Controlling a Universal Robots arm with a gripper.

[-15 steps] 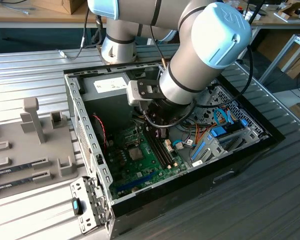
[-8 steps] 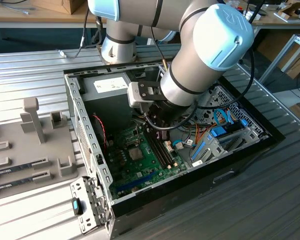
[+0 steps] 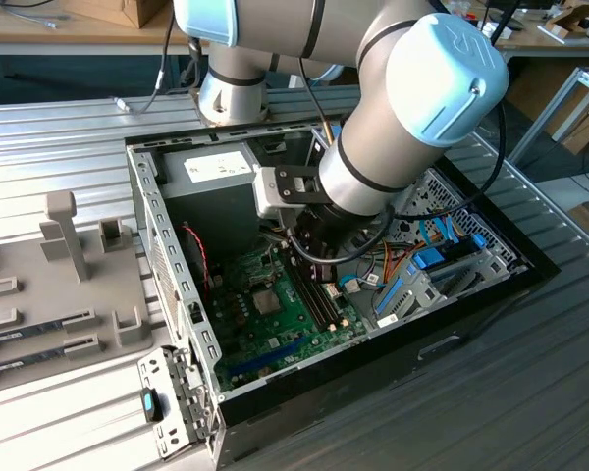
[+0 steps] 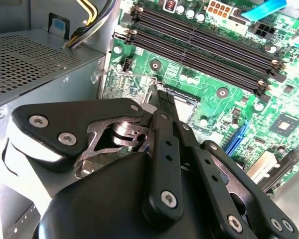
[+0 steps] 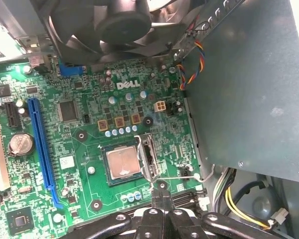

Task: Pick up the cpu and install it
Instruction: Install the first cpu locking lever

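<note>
The cpu [image 5: 122, 163], a small square chip with a silver top, lies flat in the socket on the green motherboard [image 5: 89, 94]. It also shows in the exterior view as a grey square [image 3: 266, 300] inside the open computer case [image 3: 491, 294]. The socket's metal frame [image 5: 147, 153] stands open beside the chip, and its thin wire lever [image 5: 187, 177] sticks out sideways. My gripper [image 5: 161, 186] hangs just above the board beside the socket, its tips close to the lever. Its black fingers [image 4: 165, 107] are pressed together with nothing seen between them.
A grey power supply box [image 5: 249, 84] rises close beside the socket, and a black fan [image 5: 109, 25] sits past it. Long memory slots [image 4: 204, 40] and a blue slot [image 5: 40, 144] flank the socket. At the exterior view's left a grey fixture [image 3: 69, 285] holds memory sticks [image 3: 39, 329].
</note>
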